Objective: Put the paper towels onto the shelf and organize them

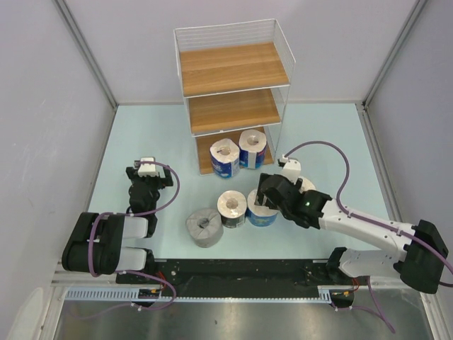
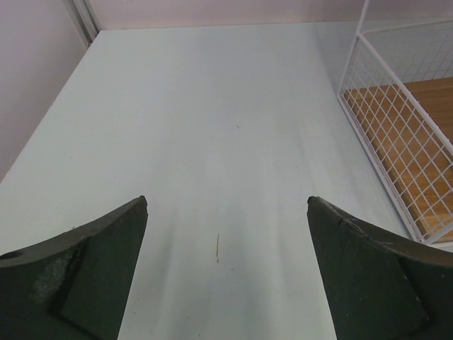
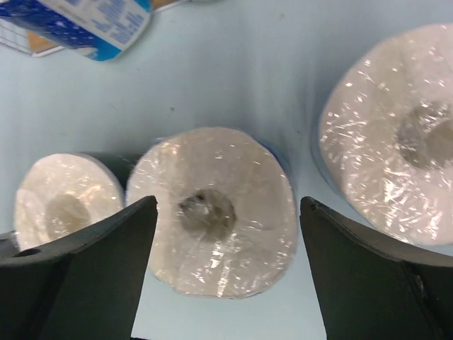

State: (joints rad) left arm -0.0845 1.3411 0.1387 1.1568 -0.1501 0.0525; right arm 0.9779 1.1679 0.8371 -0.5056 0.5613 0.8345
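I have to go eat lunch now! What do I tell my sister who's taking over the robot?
Left gripper: open, empty, above the pale table.
Right gripper: open, jaws above a blue-wrapped white paper roll standing on the table.
Done: two more blue-wrapped rolls on the bottom board of the brown wooden, white-wired shelf.
Left: that roll, the dark-wrapped roll, the grey-wrapped roll, another roll beside the right arm.

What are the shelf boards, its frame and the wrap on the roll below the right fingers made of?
Boards: brown, grain-lined, matte; wood or laminate. Frame: thin white wire, likely coated metal. Wrap: clear glossy film with crinkly glints, likely plastic.
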